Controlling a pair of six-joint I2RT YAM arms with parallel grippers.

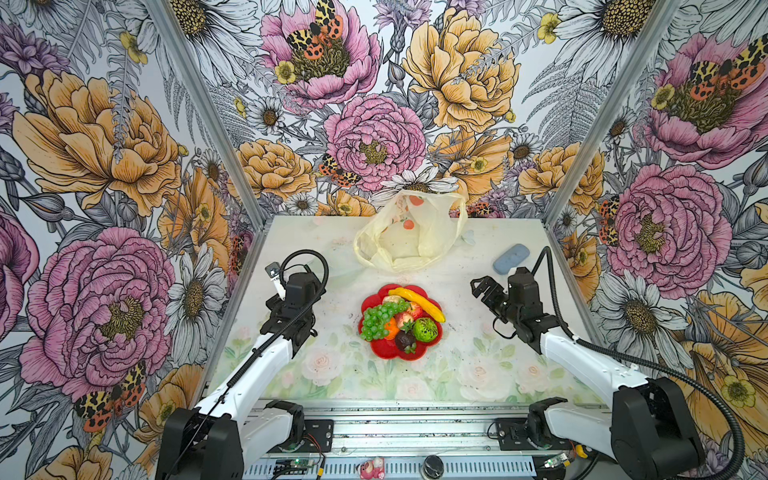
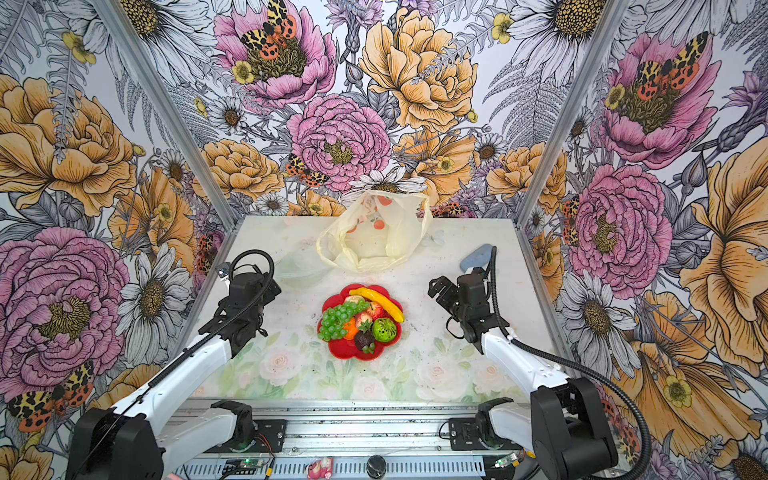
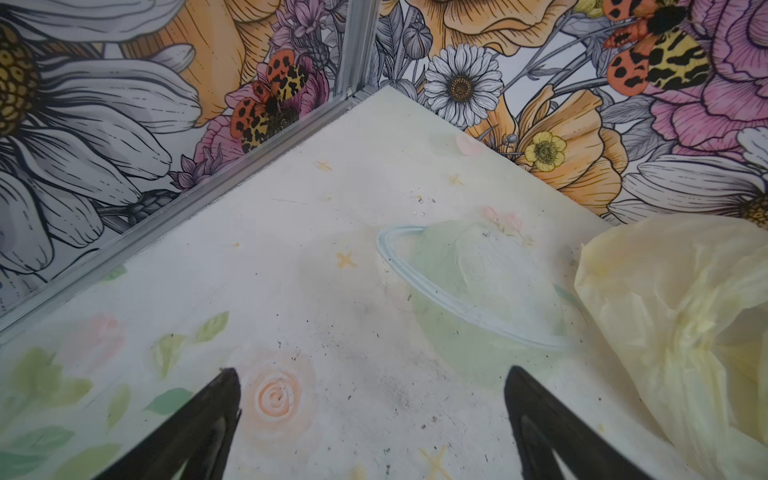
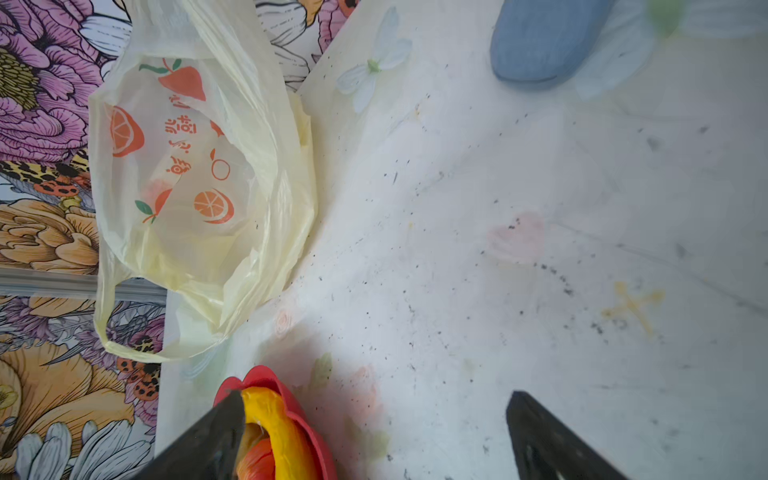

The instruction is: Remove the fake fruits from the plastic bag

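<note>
The flower-printed table carries the plastic bag, slumped open-mouthed at its far edge against the back wall. Nearer, at mid-table, a red plate holds the fake fruits in a heap, well apart from the bag. The left gripper and the right gripper hover on either side, jaws spread wide, gripping nothing.

Cream-yellow plastic bag with orange-red fruit prints; red plate; yellow banana; green grapes.
</note>
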